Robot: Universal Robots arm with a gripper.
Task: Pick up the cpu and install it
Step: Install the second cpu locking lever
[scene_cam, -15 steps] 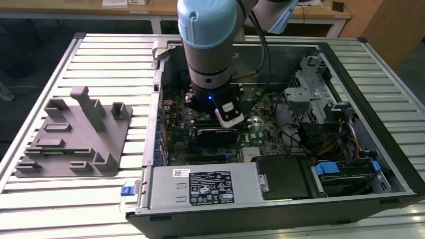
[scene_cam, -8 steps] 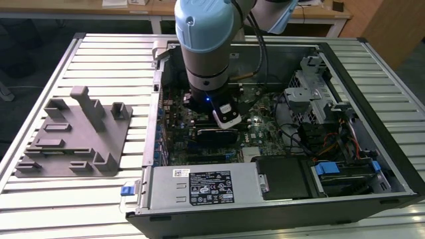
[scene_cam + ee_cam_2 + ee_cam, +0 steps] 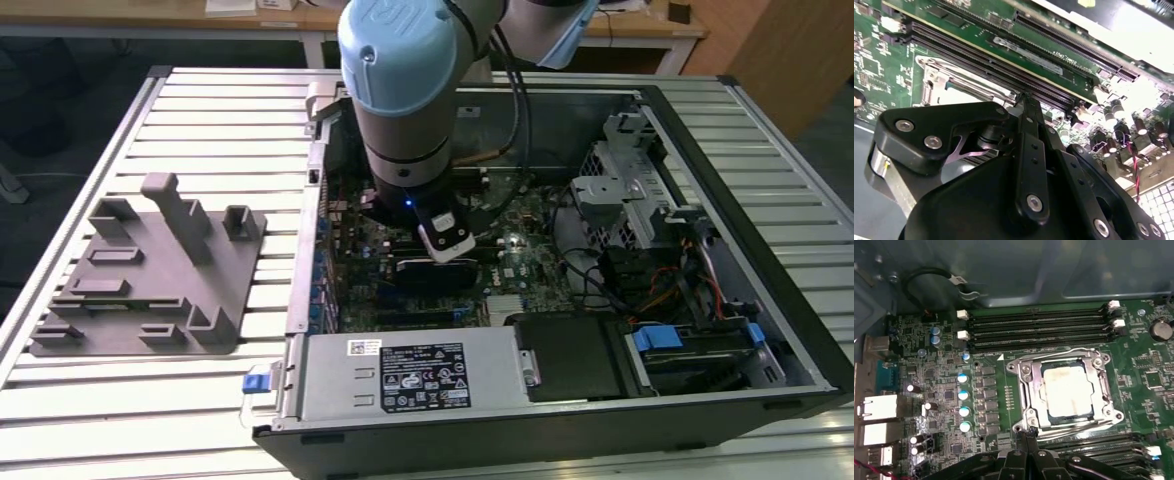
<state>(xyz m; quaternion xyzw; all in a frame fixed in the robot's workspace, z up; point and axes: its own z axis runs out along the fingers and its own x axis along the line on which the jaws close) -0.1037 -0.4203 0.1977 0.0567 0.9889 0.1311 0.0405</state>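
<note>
gripper hangs low over the motherboard inside the open pc case; its fingers look pressed together, nothing between them. in the first wrist view the cpu lies flat in the socket frame, silvery top up, just off the fingertips toward 1 o'clock. chip is near square, so no real long axis. ram slots run at 12 o'clock of the socket. no writing legible on the cpu.
</note>
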